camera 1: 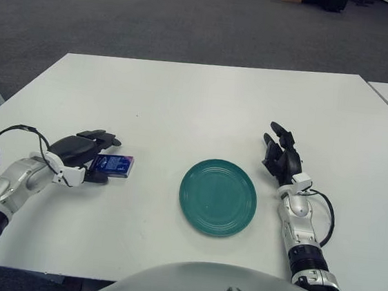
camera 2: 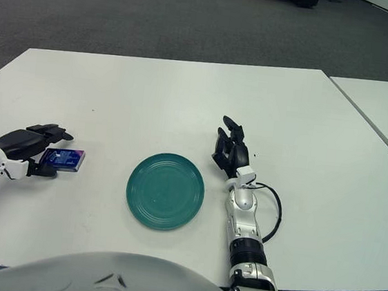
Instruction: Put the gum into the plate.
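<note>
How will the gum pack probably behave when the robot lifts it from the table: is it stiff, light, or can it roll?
The gum pack looks like a small flat box, so it is probably stiff and light. Lying flat, it should slide, not roll. Its glossy wrapper may slip between the fingers of the left robot hand. The right robot hand shows beside the plate.

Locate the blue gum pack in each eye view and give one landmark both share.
Left eye view: the flat blue gum pack lies left of centre, at the left hand.
Right eye view: it sits near the left edge.
Shared landmark: the round teal plate, to the pack's right.
</note>
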Motion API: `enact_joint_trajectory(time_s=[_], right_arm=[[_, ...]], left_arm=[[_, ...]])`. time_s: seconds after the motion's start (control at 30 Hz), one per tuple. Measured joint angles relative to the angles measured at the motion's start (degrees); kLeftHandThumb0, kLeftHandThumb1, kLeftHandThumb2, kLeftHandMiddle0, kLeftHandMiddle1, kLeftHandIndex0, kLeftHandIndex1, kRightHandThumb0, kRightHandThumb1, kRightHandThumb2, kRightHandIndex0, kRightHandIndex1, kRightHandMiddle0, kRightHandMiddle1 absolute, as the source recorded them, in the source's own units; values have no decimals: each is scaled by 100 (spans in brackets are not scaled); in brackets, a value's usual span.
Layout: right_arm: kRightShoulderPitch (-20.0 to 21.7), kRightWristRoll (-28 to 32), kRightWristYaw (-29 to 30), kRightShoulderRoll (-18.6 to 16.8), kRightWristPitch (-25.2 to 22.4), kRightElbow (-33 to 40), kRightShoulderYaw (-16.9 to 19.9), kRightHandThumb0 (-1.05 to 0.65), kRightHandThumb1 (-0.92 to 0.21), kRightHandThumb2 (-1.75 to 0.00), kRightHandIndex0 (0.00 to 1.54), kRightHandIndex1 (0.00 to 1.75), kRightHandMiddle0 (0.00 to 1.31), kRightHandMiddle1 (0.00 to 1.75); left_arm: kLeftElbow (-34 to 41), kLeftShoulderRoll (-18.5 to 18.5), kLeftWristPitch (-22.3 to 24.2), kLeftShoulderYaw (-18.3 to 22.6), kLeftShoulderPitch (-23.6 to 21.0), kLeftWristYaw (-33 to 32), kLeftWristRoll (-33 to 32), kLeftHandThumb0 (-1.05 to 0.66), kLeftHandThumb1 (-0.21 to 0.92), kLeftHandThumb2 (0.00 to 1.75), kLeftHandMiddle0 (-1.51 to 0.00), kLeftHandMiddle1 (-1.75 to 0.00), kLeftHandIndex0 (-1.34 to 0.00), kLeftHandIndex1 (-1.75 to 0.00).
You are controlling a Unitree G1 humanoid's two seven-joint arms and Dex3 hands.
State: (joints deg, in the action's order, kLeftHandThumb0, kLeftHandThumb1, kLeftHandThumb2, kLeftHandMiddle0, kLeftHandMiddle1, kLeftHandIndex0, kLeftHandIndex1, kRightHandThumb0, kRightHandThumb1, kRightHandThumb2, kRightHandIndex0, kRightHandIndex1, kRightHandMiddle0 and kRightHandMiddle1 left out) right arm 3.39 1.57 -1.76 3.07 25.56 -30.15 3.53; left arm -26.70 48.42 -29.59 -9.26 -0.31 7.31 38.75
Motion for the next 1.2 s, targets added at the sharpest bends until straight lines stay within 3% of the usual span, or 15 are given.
enact_joint_trajectory(time_s=[0.53, 0.67, 0.7, 0.73, 0.8, 0.83, 0.9, 0.93, 0.97, 1.0, 1.03, 1.1, 1.2], right_arm=[[-14, 9, -17, 27, 86, 2, 55, -71, -92, -86, 35, 0, 0, 60], [-15, 9, -42, 33, 92, 2, 61, -71, -92, -86, 33, 0, 0, 59], [-17, 9, -52, 34, 92, 2, 62, -71, -92, -86, 33, 0, 0, 59], [-19, 9, -56, 35, 92, 2, 62, -71, -92, -86, 32, 0, 0, 59], [-20, 9, -59, 35, 93, 2, 63, -72, -92, -86, 32, 0, 0, 58], [-20, 9, -59, 35, 93, 2, 63, -72, -92, -86, 31, 0, 0, 58], [-20, 9, -61, 35, 92, 3, 63, -72, -92, -86, 31, 0, 0, 57], [-20, 9, -63, 35, 92, 5, 63, -72, -92, -86, 31, 0, 0, 57], [-20, 9, -67, 35, 92, 9, 63, -72, -92, -86, 31, 0, 0, 57], [-20, 9, -71, 35, 91, 13, 62, -72, -92, -86, 31, 0, 0, 57], [-20, 9, -74, 35, 91, 15, 62, -72, -92, -86, 31, 0, 0, 57], [-22, 9, -76, 35, 89, 21, 64, -73, -92, -86, 31, 0, 0, 56], [-22, 10, -96, 34, 80, 34, 64, -73, -92, -86, 31, 0, 0, 56]], left_arm=[[-551, -21, -30, -543, -561, -270, 113, -95, 92, 22, -14, -1, 0, -89], [-633, -14, -38, -664, -663, -227, 96, -83, 87, 16, -19, -2, -1, -93], [-667, -10, -47, -693, -703, -194, 86, -74, 83, 17, -22, -3, -3, -94], [-695, -4, -46, -721, -748, -136, 68, -70, 78, 23, -24, -2, -3, -95], [-734, 6, -29, -771, -844, 21, 20, -55, 56, 58, -30, -2, -6, -99], [-748, 11, -13, -793, -885, 98, 5, -50, 53, 66, -37, -5, -9, -101], [-753, 22, 44, -858, -1002, 278, -4, -38, 44, 85, -55, -18, -24, -110], [-753, 26, 73, -893, -1064, 359, -4, -37, 43, 88, -57, -22, -28, -111], [-751, 28, 108, -921, -1114, 424, -4, -24, 53, 74, -62, -57, -36, -121], [-751, 28, 140, -950, -1155, 458, -4, -15, 60, 65, -64, -80, -40, -127], [-751, 27, 173, -972, -1185, 473, -3, -12, 63, 62, -65, -89, -42, -129], [-752, 16, 244, -1021, -1229, 470, 17, -5, 54, 77, -69, -114, -48, -139], [-759, -2, 332, -1111, -1278, 264, 146, -2, 44, 96, -70, -133, -53, -148]])
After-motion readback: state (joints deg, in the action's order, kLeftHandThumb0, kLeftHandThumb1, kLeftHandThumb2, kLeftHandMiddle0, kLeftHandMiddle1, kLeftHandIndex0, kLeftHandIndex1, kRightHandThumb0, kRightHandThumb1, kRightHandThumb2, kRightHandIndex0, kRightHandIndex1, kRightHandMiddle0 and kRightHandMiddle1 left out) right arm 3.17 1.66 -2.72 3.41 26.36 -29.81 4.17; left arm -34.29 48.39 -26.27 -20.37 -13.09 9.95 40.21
